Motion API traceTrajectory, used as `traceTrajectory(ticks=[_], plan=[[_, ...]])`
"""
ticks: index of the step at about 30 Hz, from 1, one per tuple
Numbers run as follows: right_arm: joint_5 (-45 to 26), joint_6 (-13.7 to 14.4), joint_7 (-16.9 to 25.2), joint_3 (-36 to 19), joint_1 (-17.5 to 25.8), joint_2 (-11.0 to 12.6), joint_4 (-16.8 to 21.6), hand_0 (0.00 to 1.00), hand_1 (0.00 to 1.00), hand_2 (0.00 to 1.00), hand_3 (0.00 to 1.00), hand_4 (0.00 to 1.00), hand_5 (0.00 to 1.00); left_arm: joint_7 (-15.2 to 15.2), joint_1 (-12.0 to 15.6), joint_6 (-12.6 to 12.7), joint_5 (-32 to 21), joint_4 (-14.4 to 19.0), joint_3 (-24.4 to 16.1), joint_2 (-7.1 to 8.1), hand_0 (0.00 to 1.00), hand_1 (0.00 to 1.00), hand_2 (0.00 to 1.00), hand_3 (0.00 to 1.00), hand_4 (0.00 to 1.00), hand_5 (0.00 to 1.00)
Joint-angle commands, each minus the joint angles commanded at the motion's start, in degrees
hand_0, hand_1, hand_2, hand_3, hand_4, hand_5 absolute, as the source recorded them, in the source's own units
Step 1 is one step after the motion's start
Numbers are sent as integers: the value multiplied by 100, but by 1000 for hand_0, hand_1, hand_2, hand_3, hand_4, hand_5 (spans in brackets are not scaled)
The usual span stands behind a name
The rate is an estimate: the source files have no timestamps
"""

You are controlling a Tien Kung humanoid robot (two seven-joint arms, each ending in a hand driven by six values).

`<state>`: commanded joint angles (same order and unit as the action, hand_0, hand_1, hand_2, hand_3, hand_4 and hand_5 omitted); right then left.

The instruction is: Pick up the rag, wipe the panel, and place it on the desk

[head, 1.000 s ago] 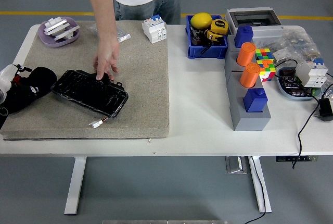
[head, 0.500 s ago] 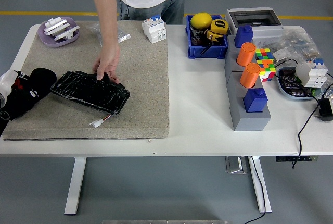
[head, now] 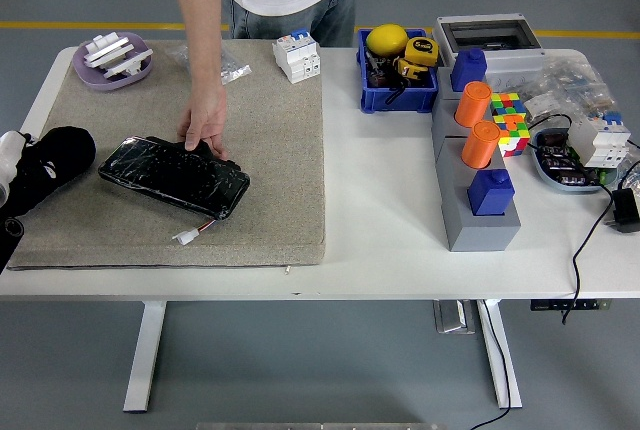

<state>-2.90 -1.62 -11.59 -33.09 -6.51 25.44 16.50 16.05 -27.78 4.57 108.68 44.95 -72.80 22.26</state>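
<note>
Robot's left hand point(head: 45, 165) sits at the mat's point(head: 270, 170) left edge, black on black; looks balled round a dark rag point(head: 62, 148), tho can't tell for sure; panel point(head: 173, 176) lies just right of it, long axis running left-to-right, sloping toward near edge; person's hand point(head: 205, 120) pins panel's far edge; right arm out of view, so left hand is the one to sweep rightward across.

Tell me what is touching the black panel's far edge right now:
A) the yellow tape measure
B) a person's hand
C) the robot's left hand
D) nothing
B: a person's hand rests on the far edge of the black panel, while the robot's left hand is off to the panel's left.
</note>
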Motion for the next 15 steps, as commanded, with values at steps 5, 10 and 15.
traceTrajectory(ticks=[5,10,15], plan=[[-9,-5,1,-13,2,-15,-5,796,672,695,589,998,525,8,125,95,230,328,-180,3,237,495,639,521,2,2],[-13,-13,3,-37,22,-21,-9,795,672,695,589,998,524,11,331,301,496,1136,-366,12,232,492,633,511,2,2],[-10,-10,15,-53,15,-25,-8,795,672,695,589,998,525,25,349,472,583,1524,-187,-13,230,484,628,510,2,2]])
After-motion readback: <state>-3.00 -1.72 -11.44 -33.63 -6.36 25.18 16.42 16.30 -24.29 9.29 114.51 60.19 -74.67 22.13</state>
